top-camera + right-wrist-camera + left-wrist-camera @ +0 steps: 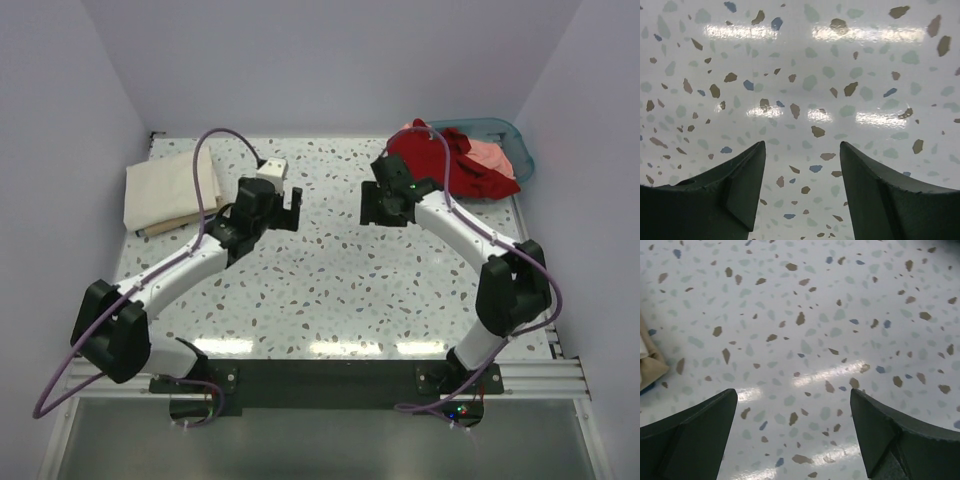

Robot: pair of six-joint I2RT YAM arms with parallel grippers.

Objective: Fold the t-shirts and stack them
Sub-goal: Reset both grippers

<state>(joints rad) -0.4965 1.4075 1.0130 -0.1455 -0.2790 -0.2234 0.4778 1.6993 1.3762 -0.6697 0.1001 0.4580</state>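
the table point(340, 290) carries a finished pile on one side and the work left on the other. at far left a folded cream shirt point(165, 190) lies flat on a tan one point(651, 365) — the stack so far. at far right a red shirt point(440, 160) sprawls unfolded, half out of the basket point(522, 150), with a pink shirt point(495, 158) bunched beside it. both arms hover over the middle; the left pincer point(792, 405) and right pincer point(802, 150) are each spread wide with nothing between the fingers. the step in hand looks like fetching the next shirt — the right arm, being nearer, would probably reach back, pinch an edge of the red cloth and drag it out to spread flat.
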